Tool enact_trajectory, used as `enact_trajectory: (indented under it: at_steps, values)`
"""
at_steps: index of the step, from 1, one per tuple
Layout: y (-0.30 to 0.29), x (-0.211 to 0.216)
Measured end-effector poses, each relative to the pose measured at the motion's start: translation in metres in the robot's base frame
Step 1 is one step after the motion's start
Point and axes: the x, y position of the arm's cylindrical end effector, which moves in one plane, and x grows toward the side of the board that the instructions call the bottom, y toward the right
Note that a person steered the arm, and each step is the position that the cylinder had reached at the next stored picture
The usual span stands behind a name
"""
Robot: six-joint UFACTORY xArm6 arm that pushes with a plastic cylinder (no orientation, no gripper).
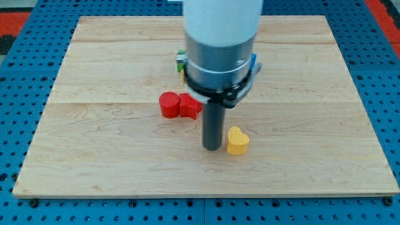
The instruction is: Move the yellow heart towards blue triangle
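The yellow heart (237, 141) lies on the wooden board, below the middle. My tip (212, 148) stands right beside it, on its left, touching or nearly touching it. The blue triangle (255, 64) shows only as a small blue edge at the right of the arm's body, above the middle; most of it is hidden by the arm.
Two red blocks (179, 105), a round one and a star-like one, sit together left of the rod. A green block (180, 62) peeks out at the arm's left. The wooden board (94, 144) lies on a blue pegboard surface.
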Motion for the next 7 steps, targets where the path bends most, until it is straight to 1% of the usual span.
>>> enact_trajectory:
  at_steps: [1,2,3,4,5,6,7]
  values:
    - [0.035,0.019]
    - [0.035,-0.013]
    - [0.04,-0.017]
    - [0.053,-0.005]
    - [0.053,-0.036]
    - [0.053,-0.088]
    - [0.071,-0.122]
